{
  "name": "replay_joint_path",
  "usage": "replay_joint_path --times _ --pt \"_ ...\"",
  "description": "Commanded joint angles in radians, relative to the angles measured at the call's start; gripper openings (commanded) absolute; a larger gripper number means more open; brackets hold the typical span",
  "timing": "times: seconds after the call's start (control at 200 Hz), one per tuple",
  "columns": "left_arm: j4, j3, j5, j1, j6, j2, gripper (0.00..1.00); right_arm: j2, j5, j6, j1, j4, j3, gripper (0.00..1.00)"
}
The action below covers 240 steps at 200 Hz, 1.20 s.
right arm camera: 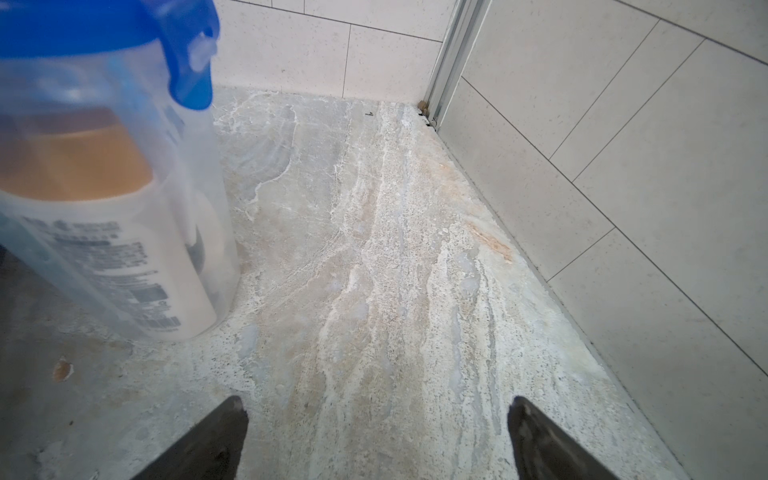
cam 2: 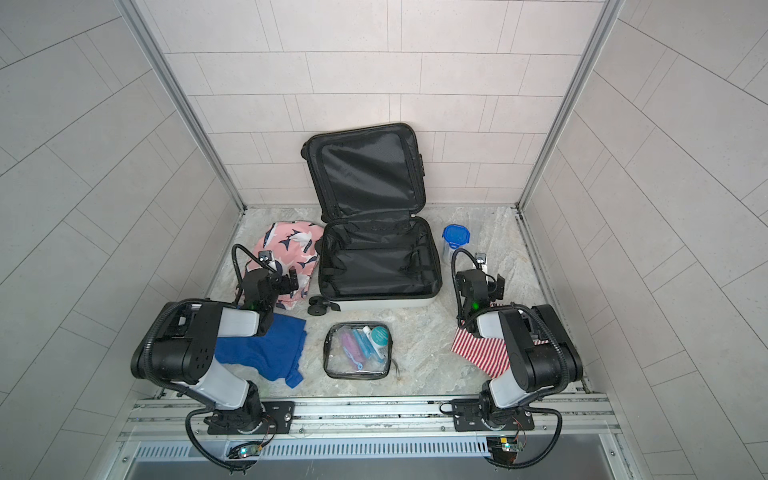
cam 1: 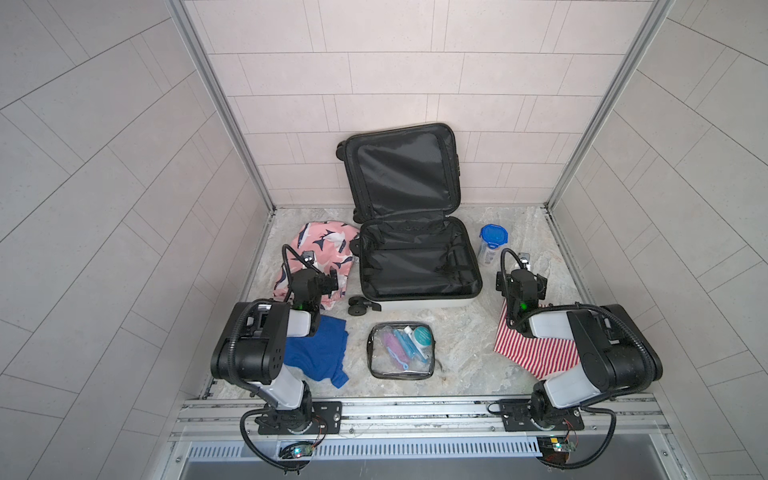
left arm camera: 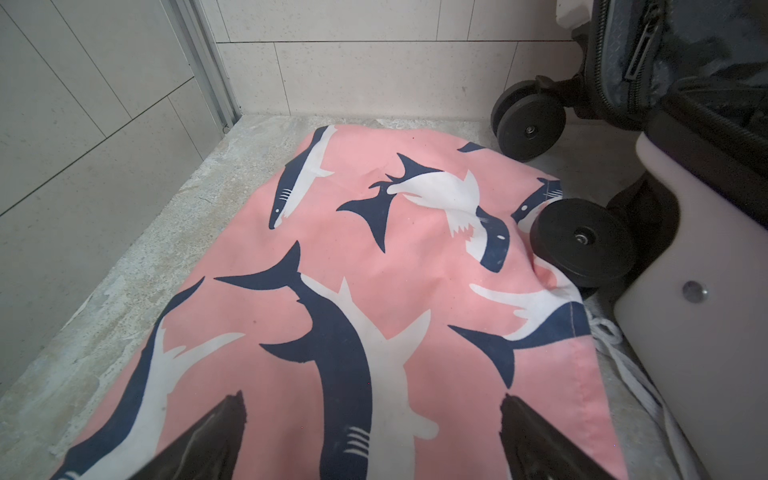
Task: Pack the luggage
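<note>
The luggage [cam 1: 424, 304] [cam 2: 386, 302] is a small white suitcase lying open at the back middle. Its black-lined lid [cam 1: 401, 170] leans on the rear wall and nothing lies in the base. My left gripper [cam 1: 327, 284] [cam 2: 286, 282] [left arm camera: 372, 397] hovers open just over pink shark-print shorts [cam 1: 322, 243] [left arm camera: 374, 270], left of the luggage; its white shell [left arm camera: 685, 332] and a black wheel [left arm camera: 582, 243] show in the left wrist view. My right gripper [cam 1: 523, 276] [cam 2: 484, 279] [right arm camera: 376, 399] is open over bare floor, right of the luggage.
A clear container with a blue lid [cam 1: 492, 243] [right arm camera: 104, 187] stands near the right gripper. A clear toiletry pouch [cam 1: 401, 351] lies front centre, a blue cloth [cam 1: 320, 349] front left, and a red-striped cloth [cam 1: 536, 353] under the right arm. Tiled walls enclose three sides.
</note>
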Motion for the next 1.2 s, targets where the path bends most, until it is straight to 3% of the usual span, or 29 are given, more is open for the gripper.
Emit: replay_joint_path --times 0.0,0.41,0.59,0.675,0.826,0.921,1.016,1.096,1.196 --pt "0.020 -0.003 -0.003 -0.001 0.014 -0.008 1.00 -0.015 0.013 0.005 0.001 0.013 0.003 0.99" --pt "0.009 -0.009 -0.025 -0.001 0.003 -0.044 1.00 -0.063 0.008 0.009 -0.001 -0.025 0.003 1.00" --pt "-0.191 0.037 -0.099 -0.013 -0.003 -0.192 1.00 -0.184 0.059 0.031 -0.002 -0.123 0.005 1.00" --pt "-0.232 0.038 -0.182 -0.034 -0.021 -0.283 1.00 -0.261 0.063 0.045 -0.004 -0.235 0.040 1.00" --pt "-0.331 0.061 -0.181 -0.037 -0.152 -0.495 1.00 -0.406 0.049 0.146 -0.004 -0.441 0.091 1.00" --pt "-0.511 0.132 -0.169 -0.036 -0.278 -0.630 1.00 -0.482 0.068 0.259 -0.005 -0.614 0.144 1.00" --pt "-0.762 0.225 -0.189 -0.036 -0.440 -0.740 1.00 -0.529 0.167 0.450 -0.008 -0.943 0.258 1.00" --pt "-0.959 0.306 -0.130 -0.031 -0.528 -0.805 1.00 -0.543 0.133 0.488 -0.019 -1.142 0.333 1.00" --pt "-1.068 0.366 0.072 -0.027 -0.552 -0.854 1.00 -0.603 -0.007 0.479 -0.021 -1.252 0.353 0.89"
